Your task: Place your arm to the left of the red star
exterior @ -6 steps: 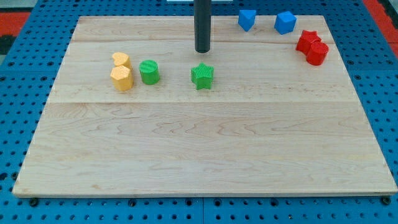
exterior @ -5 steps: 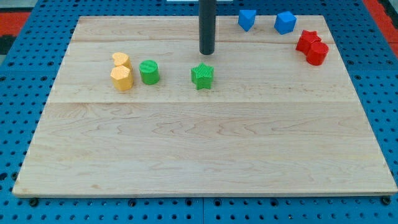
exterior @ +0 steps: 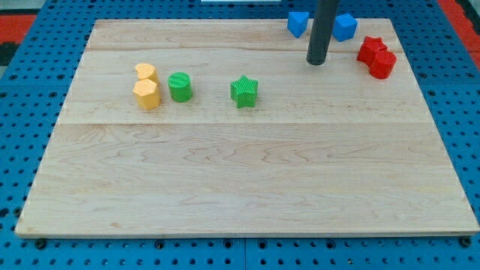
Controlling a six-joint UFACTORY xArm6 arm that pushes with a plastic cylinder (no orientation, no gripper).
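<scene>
The red star lies near the board's top right corner, touching a red cylinder just below and to its right. My tip rests on the board to the left of the red star, about a block's width or more away from it and slightly lower in the view. The rod rises past two blue blocks, one on its left and one on its right, partly hiding the right one.
A green star sits near the board's middle top. A green cylinder lies left of it. A yellow hexagon and a smaller yellow block sit further left. The wooden board lies on a blue pegboard.
My tip has moved to the right, from just above the green star to a spot left of the red star. No block has moved.
</scene>
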